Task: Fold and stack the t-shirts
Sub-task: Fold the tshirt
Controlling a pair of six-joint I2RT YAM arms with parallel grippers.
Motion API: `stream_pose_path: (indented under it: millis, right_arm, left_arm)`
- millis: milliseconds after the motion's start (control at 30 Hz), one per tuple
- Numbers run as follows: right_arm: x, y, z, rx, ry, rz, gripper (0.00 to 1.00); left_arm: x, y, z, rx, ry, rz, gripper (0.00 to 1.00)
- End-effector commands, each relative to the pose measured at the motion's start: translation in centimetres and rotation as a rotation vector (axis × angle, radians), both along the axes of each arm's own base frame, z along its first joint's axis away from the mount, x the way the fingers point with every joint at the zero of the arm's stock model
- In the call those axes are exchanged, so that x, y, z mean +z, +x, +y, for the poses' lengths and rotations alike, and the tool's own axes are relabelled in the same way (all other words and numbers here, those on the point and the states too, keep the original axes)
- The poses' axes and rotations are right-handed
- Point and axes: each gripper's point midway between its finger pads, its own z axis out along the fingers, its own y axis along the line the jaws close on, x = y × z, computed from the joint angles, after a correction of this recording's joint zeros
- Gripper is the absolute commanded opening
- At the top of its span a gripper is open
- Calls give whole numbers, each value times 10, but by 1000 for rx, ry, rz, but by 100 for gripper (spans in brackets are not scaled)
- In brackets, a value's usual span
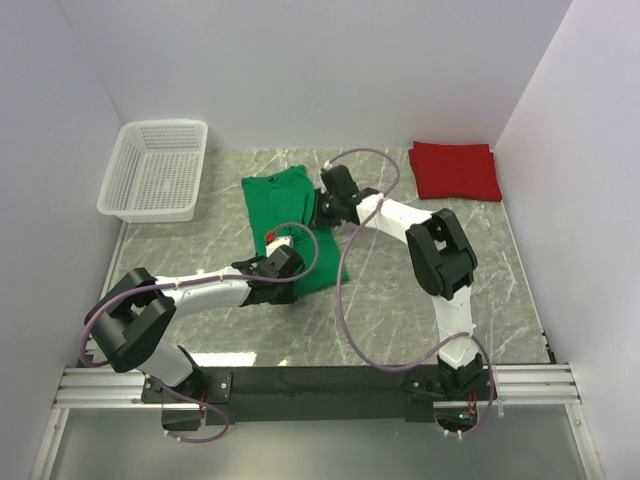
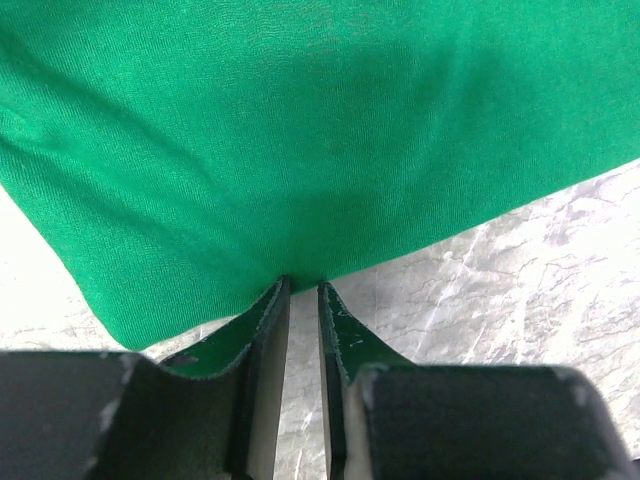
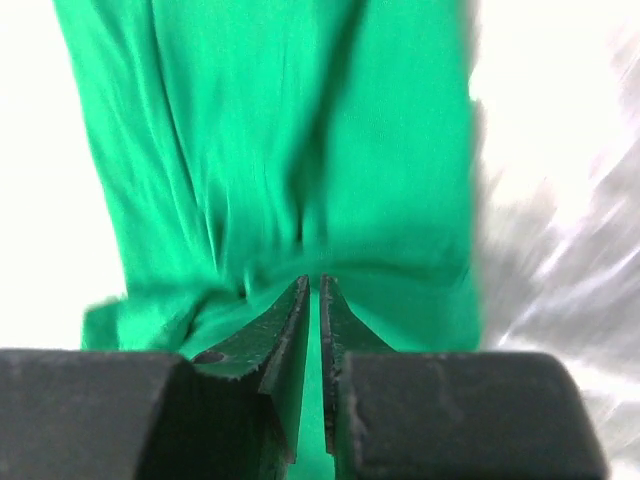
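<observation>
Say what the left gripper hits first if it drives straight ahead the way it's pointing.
The green shirt. Its near edge lies right at the tips of the left gripper, so any advance goes straight into cloth. Whether the gripper pinches that edge is unclear from this view.

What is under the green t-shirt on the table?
The marble table shows all around the green t-shirt, which lies on it. Anything else beneath the cloth is covered and cannot be seen. The left gripper and right gripper pinch its edges.
</observation>
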Motion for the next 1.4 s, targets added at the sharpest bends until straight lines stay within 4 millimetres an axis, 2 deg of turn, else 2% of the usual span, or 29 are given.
stream_pose_path:
  millis: [0,100,133,167,200,233,267,400,433,467,500,533,567,633,800,833,867,1000,1033,1100,1133,1167,1233,1333,1367]
  right_arm:
    - [23,38,-6,-58,18,-59,17]
    - [55,42,-3,-39,72,-98,21]
    - [52,34,-5,-26,71,-89,21]
    - [70,29,-2,-3,109,-112,23]
    - [73,23,-3,7,117,-112,24]
    - [65,12,-8,17,111,-88,25]
    - [78,3,-8,35,138,-100,25]
    - [77,-28,-23,46,146,-91,26]
    - [66,-39,-30,44,127,-68,26]
    - [74,-44,-35,40,132,-86,26]
    - [74,-49,-38,39,130,-86,26]
    - [64,-60,-43,40,118,-64,26]
    - [69,-64,-47,37,123,-77,26]
    - [60,-75,-55,24,108,-62,26]
    - [60,-90,-63,17,119,-58,26]
    - [56,-94,-65,14,115,-51,26]
    - [59,-94,-67,8,118,-61,26]
    - [60,-98,-71,-3,122,-75,26]
    - [61,-99,-70,-1,127,-79,26]
    - [57,-103,-70,0,136,-66,26]
    - [57,-103,-70,1,145,-66,26]
    - [57,-106,-68,12,158,-57,26]
    - [56,-109,-65,19,182,-52,26]
    - [61,-115,-54,65,249,-47,26]
    - [63,-118,-51,80,270,-41,26]
  left_arm:
    - [9,3,-1,-2,5,-21,24]
    - [21,12,0,8,24,-60,27]
    - [25,15,1,16,31,-75,27]
    - [30,21,2,27,38,-96,28]
    - [33,24,3,24,46,-106,28]
    - [38,29,3,29,45,-117,28]
    - [40,33,5,37,54,-127,28]
    - [43,52,18,49,77,-140,27]
    - [46,57,19,52,74,-146,27]
    - [46,63,25,69,80,-145,27]
    - [45,65,27,60,90,-143,27]
    - [47,69,29,62,91,-148,27]
    - [45,73,33,71,99,-141,26]
    - [43,77,35,58,104,-135,26]
    - [24,96,56,72,185,-101,25]
    - [28,106,58,85,194,-116,25]
    - [22,112,68,109,216,-101,25]
    - [31,147,81,158,232,-127,25]
    - [44,162,79,167,217,-159,25]
    - [43,179,87,187,227,-154,28]
    - [56,195,84,198,209,-185,29]
    - [51,202,90,209,218,-171,32]
    - [59,213,87,212,194,-173,38]
    - [65,210,83,207,144,-164,49]
    - [81,205,80,209,105,-191,55]
